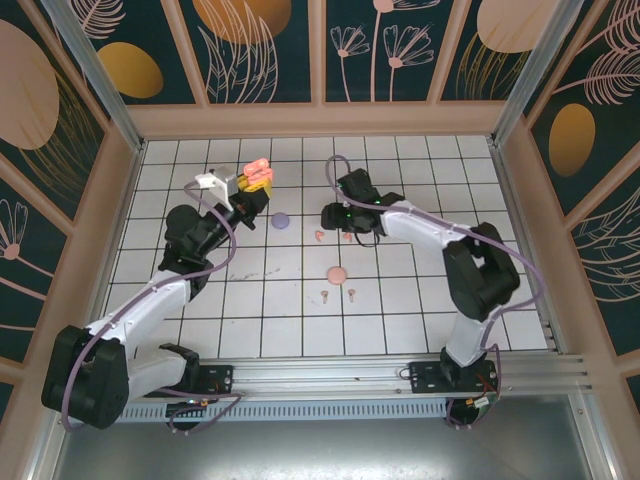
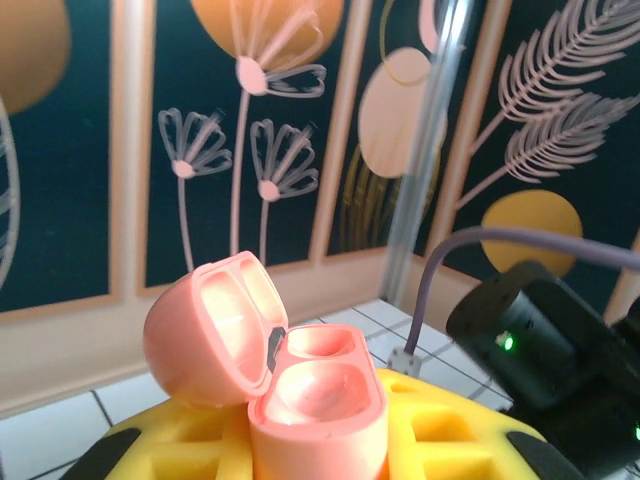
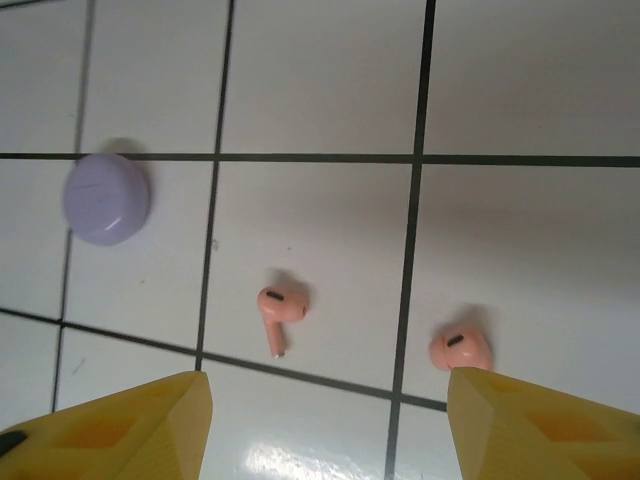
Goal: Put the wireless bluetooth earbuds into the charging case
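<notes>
Earbuds x4, cases x3

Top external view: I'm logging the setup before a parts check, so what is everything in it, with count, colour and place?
Open case: one, coral-pink, lid up, held above the table's far left.
Lilac case: one, lilac, closed, on the tiles between the arms.
Pink case: one, pale pink, closed, mid-table.
Earbuds: four, pink; two beside the right jaws, two just nearer than the pink case.
Table: one, white tiles with dark grid lines.
Walls: dark teal panels with floral print, around the table.
Left arm: one, white and black, yellow jaws shut on the open case.
Right arm: one, white and black, yellow jaws open over the two farther earbuds.
</notes>
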You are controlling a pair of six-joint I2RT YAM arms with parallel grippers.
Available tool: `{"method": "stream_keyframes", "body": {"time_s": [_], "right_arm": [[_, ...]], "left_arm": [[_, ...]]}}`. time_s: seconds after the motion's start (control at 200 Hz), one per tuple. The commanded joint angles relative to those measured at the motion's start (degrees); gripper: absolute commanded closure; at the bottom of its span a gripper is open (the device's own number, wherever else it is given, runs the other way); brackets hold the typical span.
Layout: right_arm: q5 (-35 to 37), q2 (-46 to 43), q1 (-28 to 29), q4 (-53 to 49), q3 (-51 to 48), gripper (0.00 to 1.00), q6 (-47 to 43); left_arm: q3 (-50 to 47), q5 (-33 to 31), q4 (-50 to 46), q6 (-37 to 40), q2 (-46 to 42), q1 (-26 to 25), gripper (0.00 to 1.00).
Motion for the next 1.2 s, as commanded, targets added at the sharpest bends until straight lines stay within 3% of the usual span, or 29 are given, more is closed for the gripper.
{"method": "stream_keyframes", "body": {"time_s": [0.0,0.255,0.581,1.196], "right_arm": [[7.4,4.9,2.2,-5.7,5.9,0.36,5.2],[12.8,13.8,5.3,-10.8,15.2,0.37,8.7],[15.5,19.1,7.5,-13.6,21.0,0.38,10.6],[16.7,23.4,8.8,-14.8,23.6,0.52,11.4]], "left_arm": [[-2.2,-6.3,9.0,-1.3,-1.7,-0.1,1.0],[-5.5,-9.0,12.3,-0.9,-4.0,-0.1,1.0],[-8.2,-15.1,13.7,-1.3,-7.1,-0.1,1.0],[-8.9,-14.6,13.3,-1.6,-7.1,-0.1,1.0]]}}
